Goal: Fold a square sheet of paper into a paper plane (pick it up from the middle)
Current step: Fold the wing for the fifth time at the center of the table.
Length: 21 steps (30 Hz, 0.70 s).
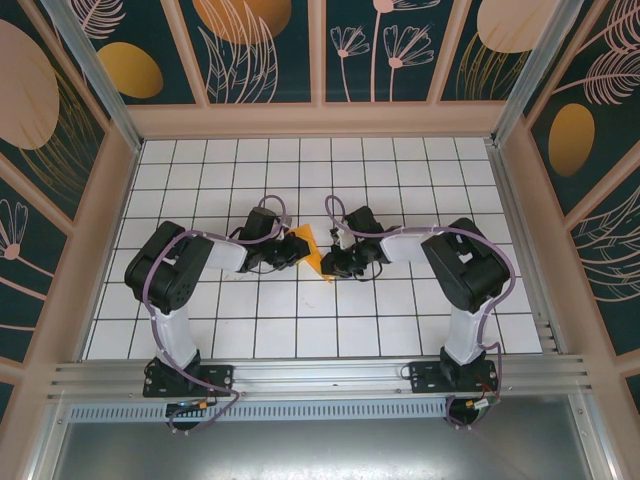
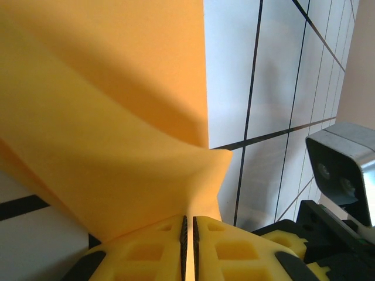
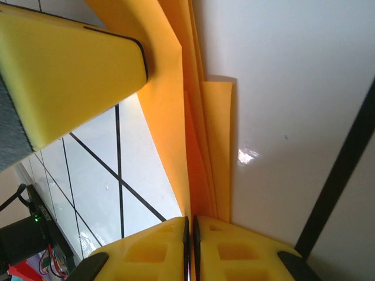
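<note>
paper: the square sheet of paper (image 1: 311,250) is partly folded and resting on the white tiled table (image 1: 200,320), midway between the two arms, with parts of it bowing up from the tiles.
left gripper: the left gripper (image 2: 188,234) has its yellow jaws pressed together on a lower edge of the sheet (image 2: 105,129), which billows up and away from them in a soft curve.
right gripper: the right gripper (image 3: 190,234) is clamped on the opposite edge, where several layers (image 3: 193,146) lie stacked along a crease; a yellow finger (image 3: 70,76) of the other arm presses on the same sheet from above.
weight and stiffness: i judge it very light and limp; it sags and bows wherever it is unsupported.
fragility: thin, so it is likely to tear or take stray creases if the arms pull apart or twist.
slip: smooth paper, and the stacked layers could slide against each other under a light pinch.
where to hold: best close to a crease or on the layered edge, where it is stiffest; single-ply corners would flop.
writing: no brand, label or readable text on the paper, grippers or table.
</note>
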### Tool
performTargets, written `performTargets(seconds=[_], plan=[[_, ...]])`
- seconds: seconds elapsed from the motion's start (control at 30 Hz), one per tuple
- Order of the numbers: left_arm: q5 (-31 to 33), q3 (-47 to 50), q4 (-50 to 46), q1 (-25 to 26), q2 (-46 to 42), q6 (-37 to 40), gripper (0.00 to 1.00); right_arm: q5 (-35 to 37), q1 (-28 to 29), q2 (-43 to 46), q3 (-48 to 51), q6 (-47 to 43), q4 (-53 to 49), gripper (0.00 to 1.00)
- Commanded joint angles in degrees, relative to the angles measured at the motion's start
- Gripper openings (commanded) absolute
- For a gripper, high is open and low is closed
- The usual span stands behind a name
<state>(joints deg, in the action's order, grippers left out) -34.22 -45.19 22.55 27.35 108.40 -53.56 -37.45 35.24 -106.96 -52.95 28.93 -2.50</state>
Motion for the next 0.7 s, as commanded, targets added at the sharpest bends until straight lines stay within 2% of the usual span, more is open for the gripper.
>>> performTargets(seconds=[0.0, 0.2, 0.43, 0.67], plan=[[3.6, 1.9, -4.1, 0.1, 2.1, 1.9, 0.16, 0.0, 0.4, -0.2, 1.4, -0.3, -1.4, 0.12], [3.9, 1.9, -4.3, 0.2, 2.0, 1.7, 0.16, 2.7, 0.4, -3.1, 0.2, -1.1, -3.4, 0.12], [4.1, 1.8, -4.8, 0.2, 1.8, 1.9, 0.16, 3.1, 0.3, 4.7, 1.3, -1.4, -4.4, 0.19], [3.9, 1.7, -4.8, 0.2, 1.1, 2.2, 0.16, 1.7, 0.5, 4.6, 3.4, -2.3, -3.9, 0.15]])
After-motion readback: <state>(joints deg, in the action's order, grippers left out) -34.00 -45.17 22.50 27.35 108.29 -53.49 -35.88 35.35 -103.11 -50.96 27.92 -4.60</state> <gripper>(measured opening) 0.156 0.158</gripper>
